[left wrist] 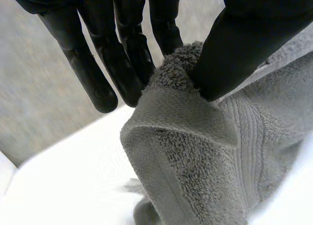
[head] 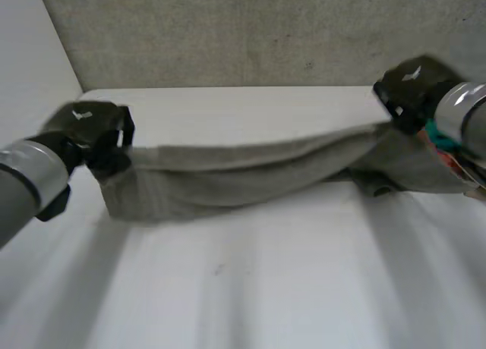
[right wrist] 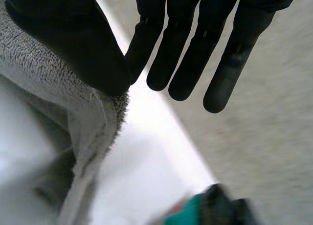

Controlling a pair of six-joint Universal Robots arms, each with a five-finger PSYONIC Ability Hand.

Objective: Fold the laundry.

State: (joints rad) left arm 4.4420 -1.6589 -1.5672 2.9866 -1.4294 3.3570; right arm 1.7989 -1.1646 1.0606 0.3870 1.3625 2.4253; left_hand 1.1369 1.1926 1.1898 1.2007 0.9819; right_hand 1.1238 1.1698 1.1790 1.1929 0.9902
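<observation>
A grey towel (head: 228, 178) hangs stretched between my two hands above the white table (head: 250, 288), sagging in the middle. My left hand (head: 95, 133) holds its left end; in the left wrist view the thumb (left wrist: 244, 44) pinches a towel corner (left wrist: 176, 71) against the straight fingers (left wrist: 122, 54). My right hand (head: 410, 87) holds the right end. In the right wrist view its thumb (right wrist: 83, 54) presses the towel's edge (right wrist: 73, 102) against a finger (right wrist: 146, 44).
A bundle of other laundry with teal and red colours (head: 448, 148) lies at the table's right side, beneath my right arm; a teal piece (right wrist: 195, 213) shows under the right hand. The table's far edge (head: 228, 89) meets a grey wall. A white wall stands at the left.
</observation>
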